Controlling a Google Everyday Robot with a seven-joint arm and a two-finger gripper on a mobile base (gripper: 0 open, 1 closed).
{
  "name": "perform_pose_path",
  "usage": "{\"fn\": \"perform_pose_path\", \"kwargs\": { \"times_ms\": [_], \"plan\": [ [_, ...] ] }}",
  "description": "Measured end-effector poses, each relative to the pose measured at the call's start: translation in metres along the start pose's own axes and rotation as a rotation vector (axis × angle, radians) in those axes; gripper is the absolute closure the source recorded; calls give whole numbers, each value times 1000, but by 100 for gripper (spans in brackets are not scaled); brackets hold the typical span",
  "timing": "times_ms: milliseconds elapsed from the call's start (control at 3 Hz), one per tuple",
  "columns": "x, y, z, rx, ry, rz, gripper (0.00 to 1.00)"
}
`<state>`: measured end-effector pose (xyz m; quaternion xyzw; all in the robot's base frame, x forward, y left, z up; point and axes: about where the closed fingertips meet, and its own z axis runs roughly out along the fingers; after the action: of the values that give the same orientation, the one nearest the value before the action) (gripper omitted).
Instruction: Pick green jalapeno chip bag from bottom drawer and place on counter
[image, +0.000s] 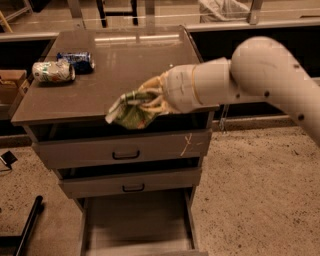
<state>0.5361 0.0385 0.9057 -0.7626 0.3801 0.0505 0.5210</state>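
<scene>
My gripper (146, 102) is shut on the green jalapeno chip bag (129, 111), a crumpled green foil bag with a pale edge. It holds the bag in the air at the front edge of the counter (100, 85), about level with its top. The white arm reaches in from the right. The bottom drawer (136, 222) is pulled open below and its flat grey tray shows nothing inside.
A white-green crushed can (52, 71) and a blue can (75, 60) lie at the counter's back left. Two upper drawers with black handles (126, 155) are closed. The arm hides the counter's right side. A cardboard box (10, 85) stands at far left.
</scene>
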Motion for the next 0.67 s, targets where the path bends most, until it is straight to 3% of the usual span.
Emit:
{"fn": "perform_pose_path", "kwargs": {
  "times_ms": [333, 667],
  "plan": [
    [44, -56, 11, -29, 6, 44, 100],
    [70, -106, 11, 21, 19, 54, 100]
  ]
}}
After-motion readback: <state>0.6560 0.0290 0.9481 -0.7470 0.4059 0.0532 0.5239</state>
